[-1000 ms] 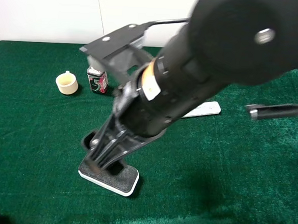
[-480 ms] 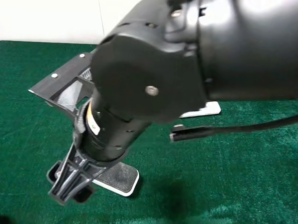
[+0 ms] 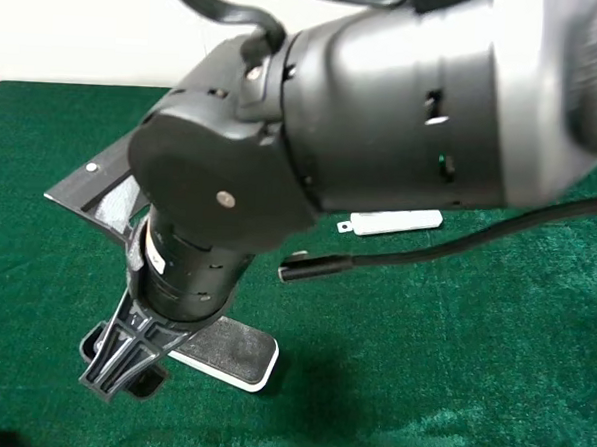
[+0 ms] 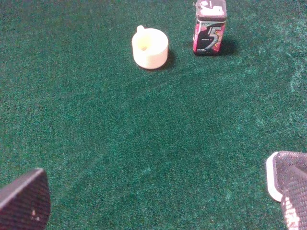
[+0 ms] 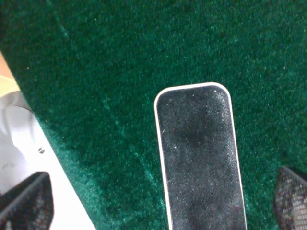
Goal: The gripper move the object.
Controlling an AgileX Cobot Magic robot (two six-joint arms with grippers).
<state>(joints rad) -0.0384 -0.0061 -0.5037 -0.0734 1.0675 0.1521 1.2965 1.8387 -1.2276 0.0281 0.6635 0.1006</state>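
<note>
Your black ribbed pincer stood wide, holding nothing. The flat grey-felt, white-based block lay below its fingers, apparently not yet moved.

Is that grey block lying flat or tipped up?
Flat: the block lies felt side up on the green cloth, its white base down.
</note>
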